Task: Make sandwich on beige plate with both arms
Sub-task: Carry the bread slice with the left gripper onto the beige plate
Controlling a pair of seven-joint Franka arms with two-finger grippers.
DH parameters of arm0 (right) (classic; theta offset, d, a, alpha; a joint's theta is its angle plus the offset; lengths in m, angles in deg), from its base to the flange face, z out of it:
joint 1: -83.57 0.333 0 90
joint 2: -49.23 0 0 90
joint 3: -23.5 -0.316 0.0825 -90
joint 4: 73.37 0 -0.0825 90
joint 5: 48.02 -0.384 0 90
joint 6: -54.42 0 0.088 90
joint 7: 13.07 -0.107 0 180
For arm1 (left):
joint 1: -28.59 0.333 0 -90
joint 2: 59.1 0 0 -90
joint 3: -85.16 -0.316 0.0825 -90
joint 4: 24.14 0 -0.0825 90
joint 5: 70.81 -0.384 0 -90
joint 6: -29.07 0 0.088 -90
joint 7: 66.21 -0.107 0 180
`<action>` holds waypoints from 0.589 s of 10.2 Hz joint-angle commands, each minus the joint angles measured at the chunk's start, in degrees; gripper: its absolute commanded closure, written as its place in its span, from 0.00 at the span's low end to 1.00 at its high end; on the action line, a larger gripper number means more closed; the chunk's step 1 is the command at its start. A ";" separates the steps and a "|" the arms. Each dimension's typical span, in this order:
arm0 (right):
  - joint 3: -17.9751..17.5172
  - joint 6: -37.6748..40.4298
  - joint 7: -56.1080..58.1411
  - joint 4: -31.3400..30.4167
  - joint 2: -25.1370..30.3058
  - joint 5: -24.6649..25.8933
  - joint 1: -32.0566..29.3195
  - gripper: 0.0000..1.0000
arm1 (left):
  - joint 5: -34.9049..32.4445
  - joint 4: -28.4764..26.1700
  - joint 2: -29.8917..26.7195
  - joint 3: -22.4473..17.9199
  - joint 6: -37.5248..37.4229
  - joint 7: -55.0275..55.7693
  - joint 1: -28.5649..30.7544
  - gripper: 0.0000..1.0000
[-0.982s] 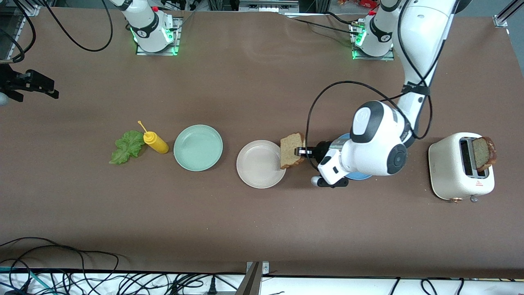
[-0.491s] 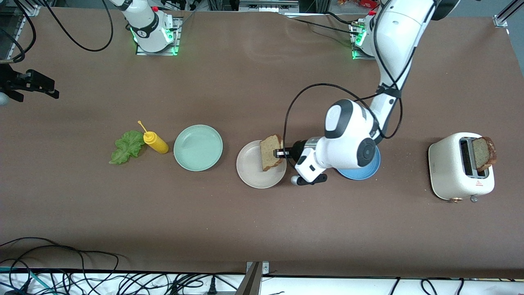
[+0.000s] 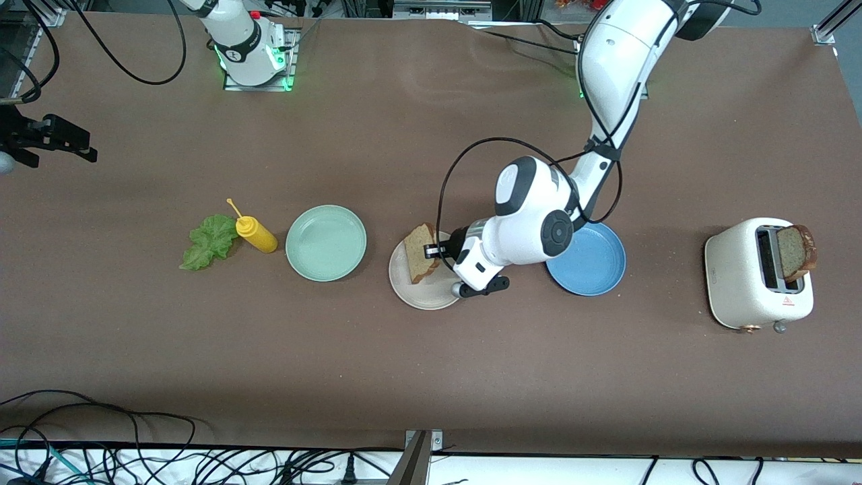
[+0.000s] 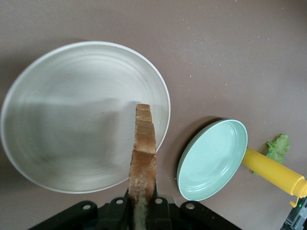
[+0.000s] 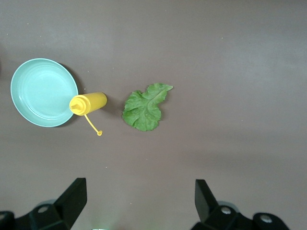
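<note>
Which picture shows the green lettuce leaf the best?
The right wrist view is best: the ruffled green lettuce leaf lies whole and unblocked beside the yellow squeeze bottle. The front view shows the whole leaf too, but smaller. The left wrist view shows the leaf only small and partly hidden behind the bottle.

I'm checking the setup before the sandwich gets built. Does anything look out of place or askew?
The yellow mustard bottle lies on its side beside the lettuce leaf, which sits on the bare table. A bread slice pokes crookedly from the toaster. Nothing looks spilled or damaged.
</note>
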 commanded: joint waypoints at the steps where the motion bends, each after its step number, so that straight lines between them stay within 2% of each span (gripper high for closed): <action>1: 0.11 1.10 1.10 1.39 -0.41 -1.00 -0.08 0.00 | 2.01 1.15 1.18 -0.62 2.13 0.16 -1.00 1.00; 4: 0.11 1.19 1.01 1.39 -0.32 -1.00 -0.08 0.00 | 1.13 0.98 1.89 -0.71 2.14 -0.64 -1.00 1.00; 5: 0.11 1.18 1.01 1.39 -0.32 -1.00 -0.08 0.00 | 1.13 0.97 2.33 -0.80 2.14 -0.73 -1.00 0.93; 6: 0.11 1.18 1.01 1.39 -0.32 -1.00 -0.08 0.00 | 1.04 0.97 2.42 -0.89 2.14 -0.81 -1.00 0.82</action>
